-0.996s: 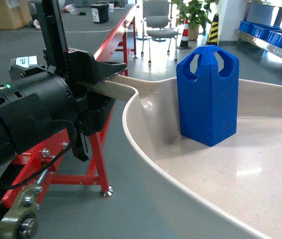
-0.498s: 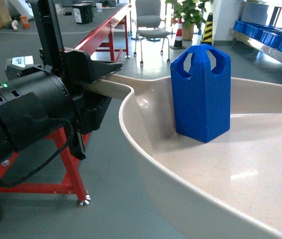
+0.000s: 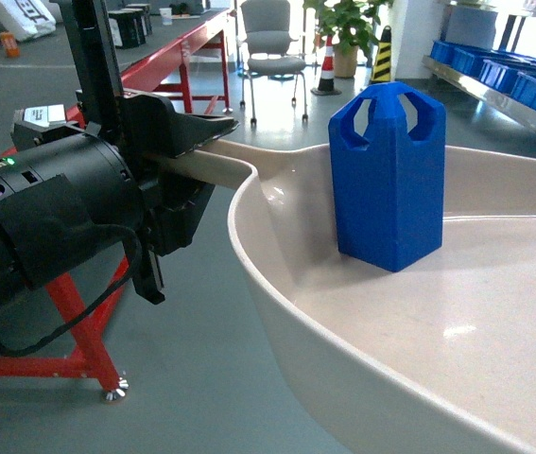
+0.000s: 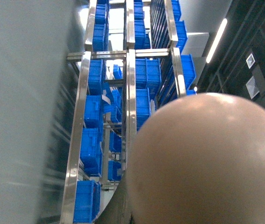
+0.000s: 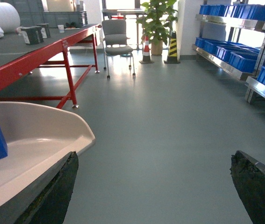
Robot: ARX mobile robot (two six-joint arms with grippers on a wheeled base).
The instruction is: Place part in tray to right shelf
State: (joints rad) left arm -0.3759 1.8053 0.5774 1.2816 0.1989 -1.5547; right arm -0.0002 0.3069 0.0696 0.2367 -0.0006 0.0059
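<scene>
Here, left gripper [image 3: 178, 156] clamped on tray [image 3: 362, 312] handle, part [image 3: 388, 175] inside.

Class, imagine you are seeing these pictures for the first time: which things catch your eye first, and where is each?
The bright blue part stands upright in the cream tray, filling the right of the head view. At left, the black left claw grips the tray's handle. In the right wrist view the right claw hangs open over grey floor, the tray's lip beside its left finger.
</scene>
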